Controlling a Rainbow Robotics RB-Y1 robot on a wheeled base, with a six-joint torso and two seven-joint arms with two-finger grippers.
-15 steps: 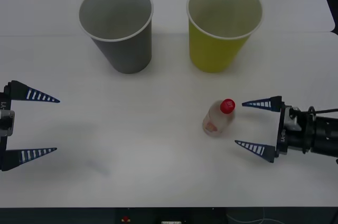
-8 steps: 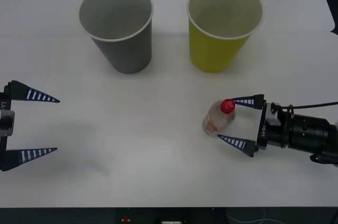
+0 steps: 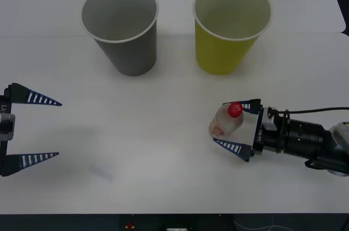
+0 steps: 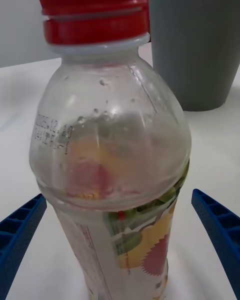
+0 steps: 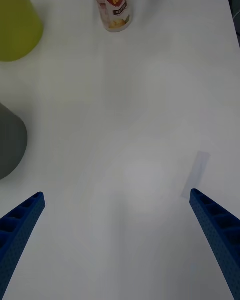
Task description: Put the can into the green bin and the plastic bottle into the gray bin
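The plastic bottle (image 3: 223,123), clear with a red cap, stands upright on the white table, right of centre. My right gripper (image 3: 218,122) is open, with one blue finger on each side of the bottle and a gap to each in the right wrist view, where the bottle (image 4: 110,155) stands between the fingers (image 4: 218,225). The gray bin (image 3: 128,51) stands at the back left and the green bin (image 3: 223,51) at the back right, both upright. My left gripper (image 3: 59,129) waits open at the left edge, holding nothing. The can is out of view.
A small pale strip (image 5: 196,175) lies flat on the table in front of the left gripper. The table's front edge (image 3: 174,213) runs close below both arms. A black cable (image 3: 322,110) trails from the right arm.
My right gripper has slid left, so its open fingers now stand on both sides of the bottle instead of to its right. The bottle, bins and left arm have not moved.
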